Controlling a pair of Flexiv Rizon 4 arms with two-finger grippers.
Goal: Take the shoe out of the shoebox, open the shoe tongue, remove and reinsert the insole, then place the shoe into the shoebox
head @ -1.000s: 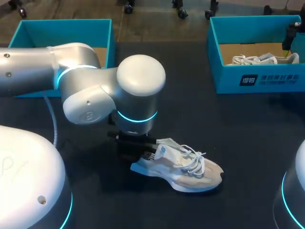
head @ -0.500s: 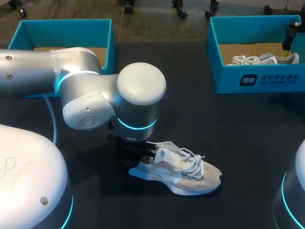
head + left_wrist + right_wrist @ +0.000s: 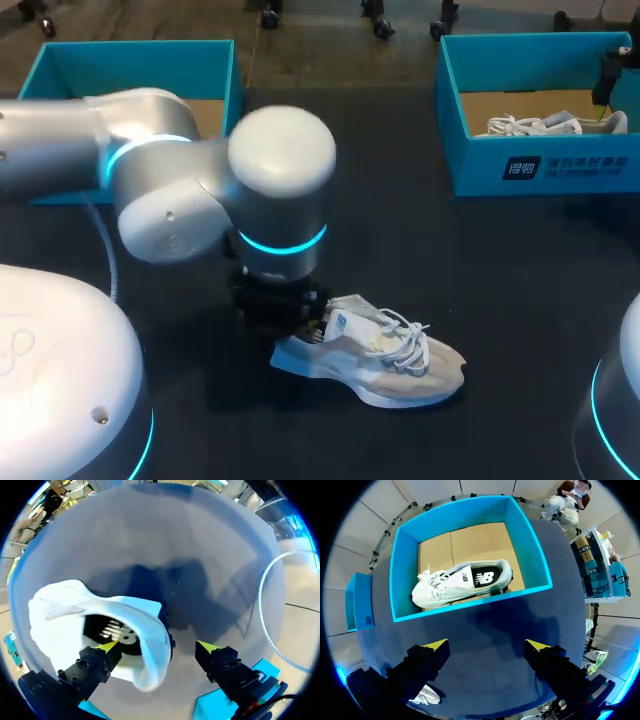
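Note:
A white and beige shoe (image 3: 385,350) lies on the dark table, toe pointing right. My left gripper (image 3: 287,308) hangs under the wrist at the shoe's heel. In the left wrist view the left gripper (image 3: 157,646) is open. The shoe (image 3: 65,605) has its heel collar standing between the spread fingers, close to one yellow tip, and nothing pinches it. The shoe's dark inside shows beside that tip. My right gripper (image 3: 487,644) is open and empty, high above the table, just in front of a blue shoebox (image 3: 530,545) that holds a second white shoe (image 3: 462,582).
An open blue shoebox (image 3: 130,60) stands at the table's back left, partly behind my left arm (image 3: 170,190). The other blue shoebox (image 3: 540,170), with the second shoe (image 3: 555,124) in it, stands at the back right. Bare table (image 3: 450,260) lies between them.
The left gripper has opened and let go of the shoe's heel. The shoe has settled a little lower on the table. The left arm's wrist has shifted slightly left.

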